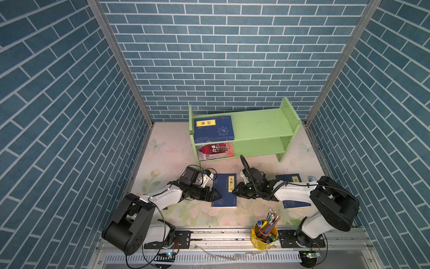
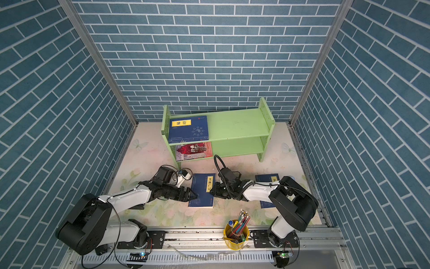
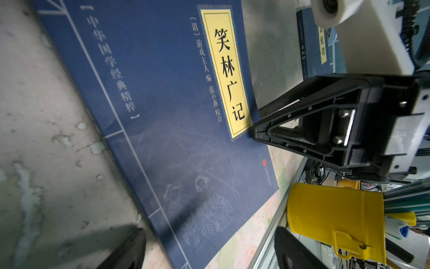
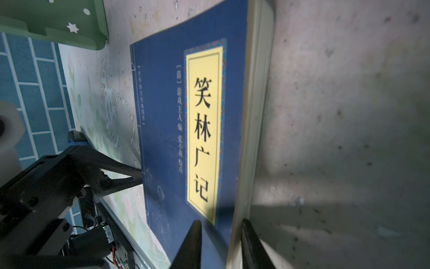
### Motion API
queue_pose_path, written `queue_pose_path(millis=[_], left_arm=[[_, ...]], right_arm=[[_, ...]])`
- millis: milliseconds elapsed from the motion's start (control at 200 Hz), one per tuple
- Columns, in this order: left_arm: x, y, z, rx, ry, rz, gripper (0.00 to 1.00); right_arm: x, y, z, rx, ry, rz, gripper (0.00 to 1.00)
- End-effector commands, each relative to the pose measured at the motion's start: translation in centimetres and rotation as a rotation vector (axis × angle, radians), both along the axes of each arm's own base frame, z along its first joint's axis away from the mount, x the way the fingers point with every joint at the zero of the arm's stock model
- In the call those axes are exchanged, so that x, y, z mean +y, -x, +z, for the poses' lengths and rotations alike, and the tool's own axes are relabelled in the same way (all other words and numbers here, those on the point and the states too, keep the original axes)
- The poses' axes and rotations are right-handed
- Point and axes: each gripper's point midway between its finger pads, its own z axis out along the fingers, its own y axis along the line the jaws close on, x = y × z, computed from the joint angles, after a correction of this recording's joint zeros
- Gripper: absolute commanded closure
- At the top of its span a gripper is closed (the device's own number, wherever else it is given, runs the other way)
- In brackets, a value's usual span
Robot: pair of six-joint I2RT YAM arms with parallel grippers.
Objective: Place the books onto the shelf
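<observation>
A: Biggest first: where does everything sit?

B: On the flowered table (image 1: 176,216) the green shelf (image 1: 260,127) stands at the back. Its upper tier carries one navy book (image 1: 214,129) lying flat at the left end; the red book (image 1: 215,151) lies flat on the lower tier beneath it.

A: And off the shelf?

B: The middle book (image 1: 223,186) lies flat on the table between the two arms, cover up. A partly hidden book (image 1: 288,178), also navy, lies under the right arm (a fifth I cannot find).

A: The pincers?

B: The left gripper (image 1: 216,195) stands wide apart at the middle book's spine side, one fingertip (image 4: 136,173) just at that edge, holding nothing. The right gripper (image 1: 233,190) has its jaws either side of the page edge, one over the cover, one just outside the pages; whether they grip it yet I cannot tell.

A: How will it handle?

B: Fairly thick and weighty, I'd judge, with a smooth cover that may slip. Held by one corner it would sag, so take it deep on the page edge near mid-length, the left gripper bracing the spine so it cannot slide away.
</observation>
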Motion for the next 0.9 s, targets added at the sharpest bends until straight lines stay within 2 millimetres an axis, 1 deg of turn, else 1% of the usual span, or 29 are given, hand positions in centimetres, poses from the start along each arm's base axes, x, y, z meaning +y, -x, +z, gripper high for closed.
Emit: queue_pose_path(millis=[0, 160, 275, 460, 540, 610, 720, 895], left_arm=[[0.7, 0.8, -1.3, 0.033, -0.055, 0.007, 0.12], [0.7, 0.7, -1.1, 0.028, -0.049, 0.005, 0.12], [0.7, 0.7, -1.1, 0.027, -0.048, 0.006, 0.12], [0.6, 0.6, -0.9, 0.021, -0.045, 0.005, 0.12], [0.5, 0.4, -0.5, 0.015, -0.037, 0.007, 0.15], [0.4, 0.3, -0.4, 0.013, -0.036, 0.011, 0.17], [0.6, 0.0, -0.4, 0.028, -0.055, 0.037, 0.18], [1.1, 0.0, -1.0, 0.036, -0.096, 0.046, 0.17]], right_arm=[[0.4, 0.5, 1.0, 0.024, -0.050, -0.005, 0.73], [1.1, 0.7, 1.2, 0.040, -0.084, 0.008, 0.74], [1.1, 0.7, 1.2, 0.043, -0.088, 0.005, 0.73], [1.2, 0.6, 1.8, 0.036, -0.116, -0.007, 0.75], [1.2, 0.6, 1.9, 0.034, -0.124, -0.009, 0.75], [0.5, 0.7, 1.2, 0.048, -0.079, -0.025, 0.74], [-1.5, 0.9, -0.8, 0.079, 0.049, -0.068, 0.71], [-2.1, 0.9, -1.8, 0.095, 0.092, -0.089, 0.66]])
